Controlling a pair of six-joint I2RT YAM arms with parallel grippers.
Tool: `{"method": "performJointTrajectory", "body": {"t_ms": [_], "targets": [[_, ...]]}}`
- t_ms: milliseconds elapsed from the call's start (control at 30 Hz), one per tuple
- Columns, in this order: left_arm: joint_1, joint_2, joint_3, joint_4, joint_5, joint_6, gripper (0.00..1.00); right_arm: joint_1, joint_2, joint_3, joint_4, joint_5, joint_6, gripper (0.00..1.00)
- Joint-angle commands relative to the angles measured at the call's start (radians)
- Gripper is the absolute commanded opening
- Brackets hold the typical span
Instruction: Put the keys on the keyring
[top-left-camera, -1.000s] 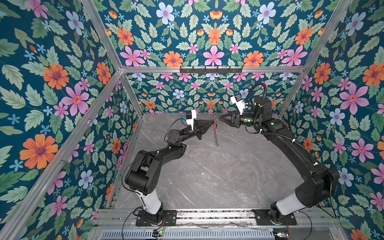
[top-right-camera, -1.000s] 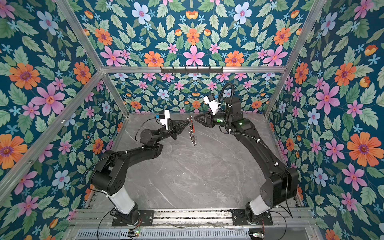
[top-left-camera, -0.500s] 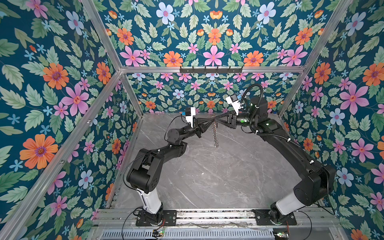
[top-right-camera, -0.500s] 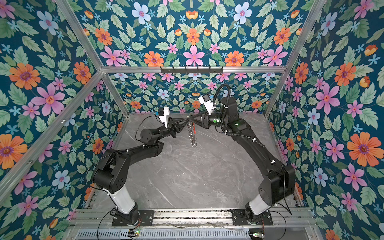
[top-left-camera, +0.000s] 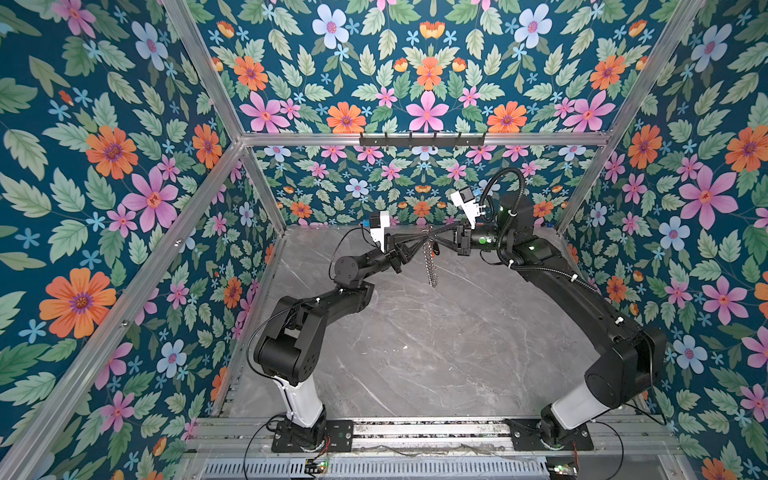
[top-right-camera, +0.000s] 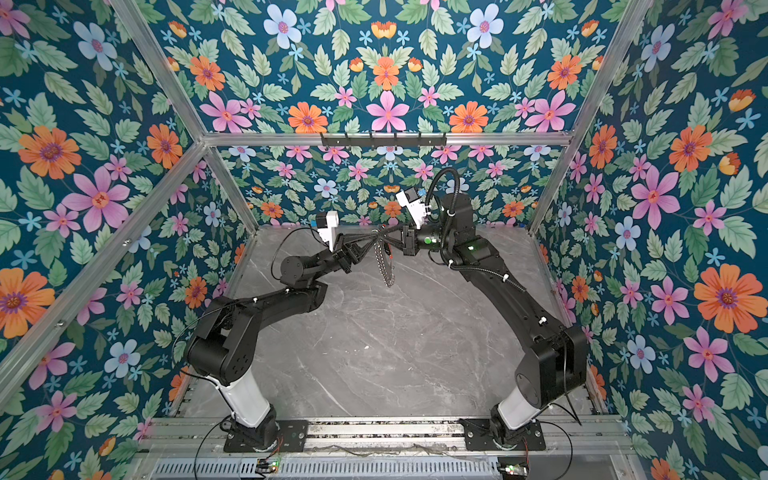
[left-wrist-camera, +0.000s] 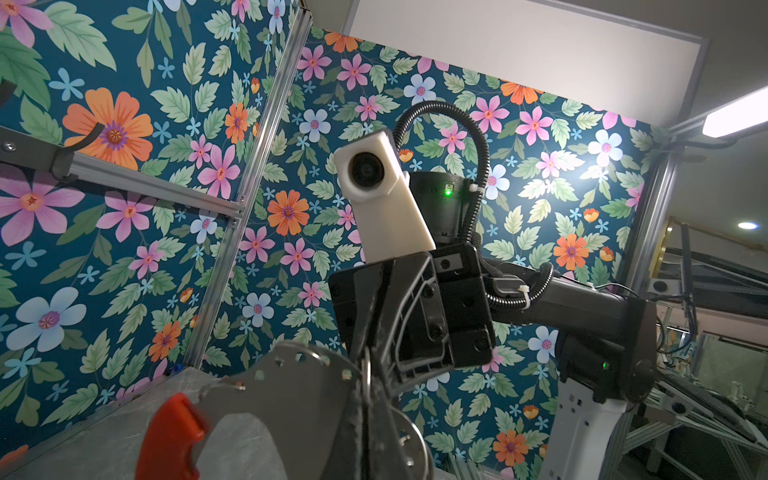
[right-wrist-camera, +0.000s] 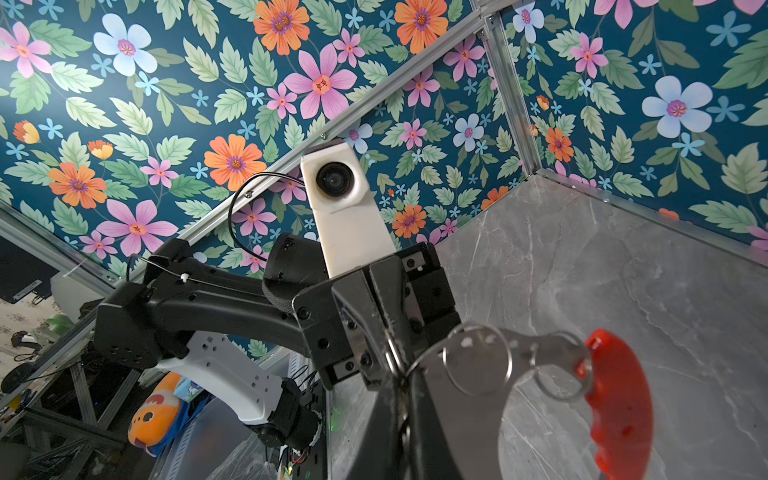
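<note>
Keyring (top-left-camera: 430, 262) aloft above far end of grey marbled worktop (top-left-camera: 436, 353): flat perforated steel, thin wire loops (right-wrist-camera: 478, 365), curved red plastic bar (right-wrist-camera: 619, 399). Hung edge-on, long axis near vertical, bulk pointing down. Left hand (top-left-camera: 424, 240) clamped on top rim; right hand (top-left-camera: 434, 240) pinched shut there too.

Robotics lab test cell: aluminium extrusion frame (top-left-camera: 299, 139), floral printed panels (top-left-camera: 124, 166), left arm (top-left-camera: 291, 328), right arm (top-left-camera: 590, 307) bolted to base rail (top-left-camera: 428, 430), marble-look counter (top-left-camera: 436, 353).

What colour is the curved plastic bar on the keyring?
The curved plastic bar is red; right wrist view.
</note>
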Motion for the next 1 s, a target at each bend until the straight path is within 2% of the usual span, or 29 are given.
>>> {"method": "performJointTrajectory", "body": {"t_ms": [0, 100, 367, 433, 567, 667, 767, 833, 867, 900, 967], "targets": [[0.000, 0.001, 0.007, 0.051, -0.006, -0.007, 0.00, 0.005, 0.000, 0.001, 0.048, -0.017, 0.008, 0.04], [0.000, 0.007, 0.008, 0.051, -0.003, -0.012, 0.00, 0.008, 0.001, 0.004, 0.052, -0.017, 0.009, 0.00], [0.000, 0.016, 0.009, 0.049, 0.008, -0.012, 0.01, 0.012, 0.000, 0.003, 0.065, -0.006, 0.007, 0.00], [0.001, 0.010, 0.003, 0.041, 0.014, 0.010, 0.14, 0.014, -0.004, 0.001, 0.059, 0.007, -0.002, 0.00], [0.006, -0.019, -0.030, -0.015, 0.022, 0.114, 0.33, 0.014, -0.012, 0.004, 0.017, 0.050, -0.047, 0.00], [0.028, -0.056, -0.054, -0.104, 0.062, 0.225, 0.40, 0.014, -0.015, 0.012, -0.054, 0.099, -0.117, 0.00], [0.072, -0.110, -0.071, -0.254, 0.101, 0.343, 0.40, 0.014, -0.009, 0.027, -0.137, 0.136, -0.191, 0.00], [0.096, -0.150, -0.057, -0.411, 0.160, 0.480, 0.39, 0.013, 0.000, 0.037, -0.194, 0.154, -0.243, 0.00], [0.099, -0.170, -0.040, -0.522, 0.190, 0.581, 0.38, 0.016, 0.003, 0.042, -0.217, 0.158, -0.266, 0.00], [0.099, -0.189, -0.009, -0.690, 0.234, 0.738, 0.38, 0.018, 0.009, 0.048, -0.246, 0.166, -0.291, 0.00], [0.098, -0.223, 0.075, -1.102, 0.247, 1.083, 0.38, 0.021, 0.015, 0.056, -0.289, 0.181, -0.330, 0.00]]}}
